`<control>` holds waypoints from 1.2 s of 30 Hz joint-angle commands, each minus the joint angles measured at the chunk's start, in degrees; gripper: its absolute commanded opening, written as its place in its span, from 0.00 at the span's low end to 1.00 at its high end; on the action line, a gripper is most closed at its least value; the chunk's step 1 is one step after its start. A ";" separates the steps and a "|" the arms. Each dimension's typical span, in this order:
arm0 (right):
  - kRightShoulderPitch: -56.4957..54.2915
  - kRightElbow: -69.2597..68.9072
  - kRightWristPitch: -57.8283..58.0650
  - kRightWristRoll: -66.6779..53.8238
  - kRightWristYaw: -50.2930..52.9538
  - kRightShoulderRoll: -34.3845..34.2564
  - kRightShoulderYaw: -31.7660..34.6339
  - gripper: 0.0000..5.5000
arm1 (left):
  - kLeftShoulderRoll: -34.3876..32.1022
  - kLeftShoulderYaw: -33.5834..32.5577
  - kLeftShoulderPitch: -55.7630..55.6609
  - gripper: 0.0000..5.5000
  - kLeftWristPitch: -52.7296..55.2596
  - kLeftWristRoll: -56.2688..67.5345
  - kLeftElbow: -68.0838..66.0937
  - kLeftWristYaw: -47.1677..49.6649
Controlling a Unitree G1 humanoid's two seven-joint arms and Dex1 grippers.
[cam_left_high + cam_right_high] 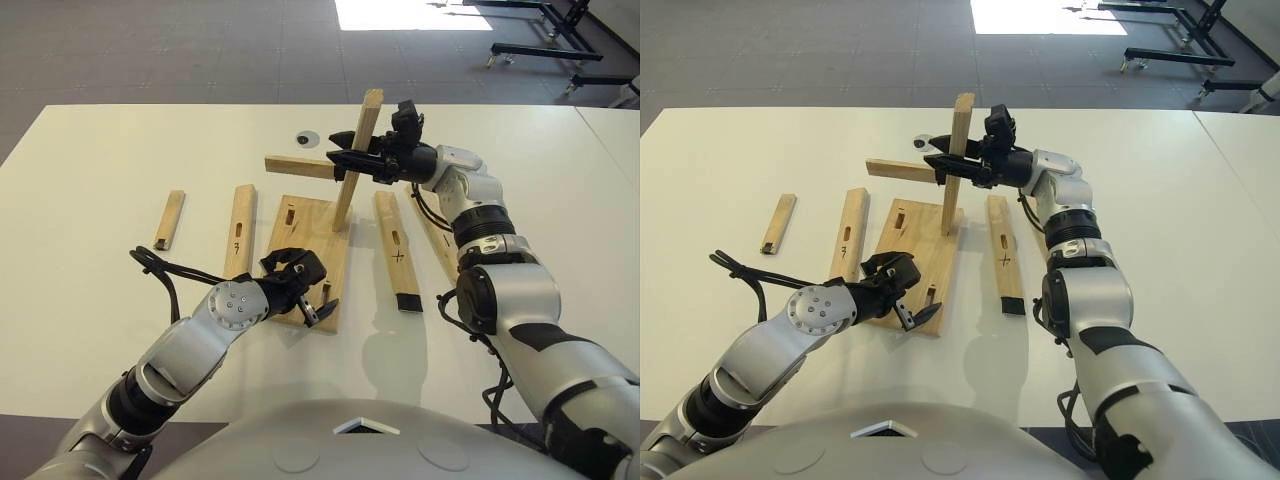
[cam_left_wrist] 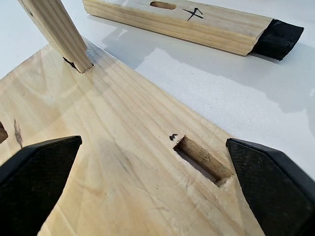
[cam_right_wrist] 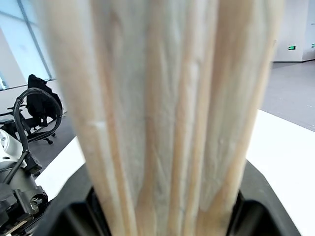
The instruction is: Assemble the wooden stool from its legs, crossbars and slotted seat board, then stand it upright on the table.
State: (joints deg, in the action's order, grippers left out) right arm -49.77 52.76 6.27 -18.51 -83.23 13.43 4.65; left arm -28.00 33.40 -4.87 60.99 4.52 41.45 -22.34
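Where right claw (image 1: 346, 158) clamps it, pale grained leg (image 1: 368, 112) leans from seat board (image 1: 305, 235).

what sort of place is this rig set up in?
Likely a robotics lab or workshop hall, judging by the large white table used as a workbench, the open grey tiled floor beyond it, and the black wheeled frames parked at the far right.

place: likely robotics lab | white table (image 1: 100, 160) | grey tiled floor (image 1: 150, 50) | wheeled frames (image 1: 545, 50)
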 commanded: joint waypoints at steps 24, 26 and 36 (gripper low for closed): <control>15.99 -7.45 -13.22 7.36 8.47 2.50 -12.82 0.39 | 3.81 -1.16 1.33 0.98 -0.03 -0.99 -2.66 4.56; 15.48 -5.74 -15.32 7.96 9.01 3.00 -13.27 0.39 | 3.47 -1.55 1.02 0.98 -0.13 -0.89 -2.83 4.44; 10.80 1.63 -20.45 9.90 11.77 2.79 -16.22 0.40 | 3.71 -2.58 0.51 0.98 -0.56 -1.41 -3.69 4.90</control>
State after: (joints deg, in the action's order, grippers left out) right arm -43.51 48.61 -12.14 -20.43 -72.77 13.48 -5.21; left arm -24.16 31.45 -3.40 61.10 3.91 38.81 -17.88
